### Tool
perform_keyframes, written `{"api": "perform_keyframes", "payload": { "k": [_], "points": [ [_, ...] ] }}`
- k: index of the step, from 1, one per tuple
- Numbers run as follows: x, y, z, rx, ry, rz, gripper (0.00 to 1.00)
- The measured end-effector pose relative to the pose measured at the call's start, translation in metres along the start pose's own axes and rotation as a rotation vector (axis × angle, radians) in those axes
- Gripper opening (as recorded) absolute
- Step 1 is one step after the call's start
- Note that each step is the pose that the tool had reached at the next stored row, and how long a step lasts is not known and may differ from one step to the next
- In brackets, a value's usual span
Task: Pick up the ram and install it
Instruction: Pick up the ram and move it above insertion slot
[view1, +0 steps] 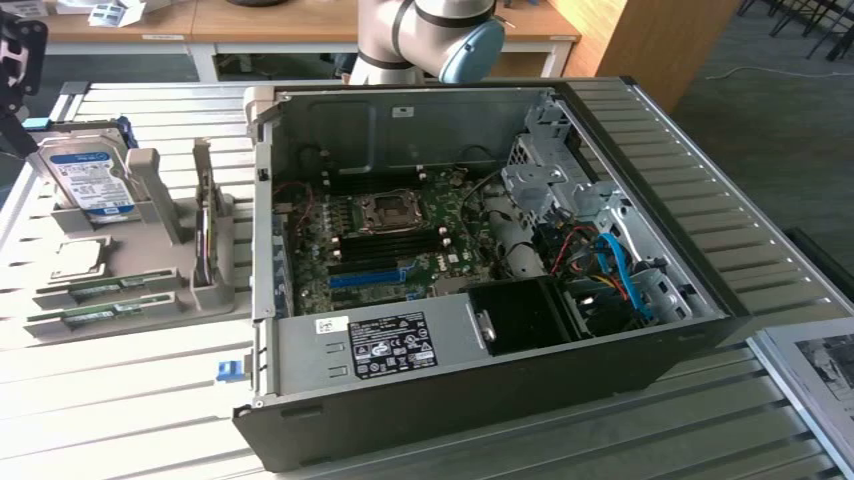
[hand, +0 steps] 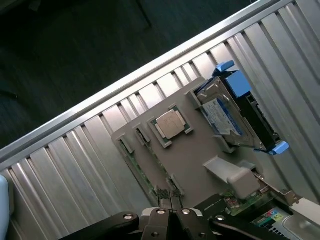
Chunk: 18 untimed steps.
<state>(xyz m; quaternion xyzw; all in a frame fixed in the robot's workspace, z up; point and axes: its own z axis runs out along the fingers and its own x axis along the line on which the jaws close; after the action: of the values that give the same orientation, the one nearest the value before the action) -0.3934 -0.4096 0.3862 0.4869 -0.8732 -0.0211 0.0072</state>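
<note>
Two green ram sticks lie flat in the front slots of the grey parts holder (view1: 160, 285) at the exterior view's left, one (view1: 107, 289) just behind the other (view1: 91, 317). In the wrist view a ram stick (hand: 136, 166) runs along the holder's edge, a short way ahead of my gripper (hand: 170, 196). The black fingertips (hand: 162, 193) are pressed together, so the gripper is shut with nothing in it, and it hovers above the holder. The open computer case (view1: 641, 350) shows its motherboard (view1: 387, 235) with dark memory slots beside the CPU socket.
The holder also carries a silver hard drive (view1: 83, 180) with a blue-white label, a square CPU chip (hand: 170, 124) and an upright expansion card (view1: 203, 235). The arm's elbow (view1: 420, 35) hangs behind the case. The ribbed metal table (view1: 120, 400) ends close beyond the holder.
</note>
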Motion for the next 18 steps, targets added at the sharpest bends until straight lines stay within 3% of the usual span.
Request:
{"api": "perform_keyframes", "payload": {
  "k": [18],
  "points": [
    [0.0000, 0.0000, 0.0004, -0.0016, 0.0087, -0.200, 0.10]
  ]
}}
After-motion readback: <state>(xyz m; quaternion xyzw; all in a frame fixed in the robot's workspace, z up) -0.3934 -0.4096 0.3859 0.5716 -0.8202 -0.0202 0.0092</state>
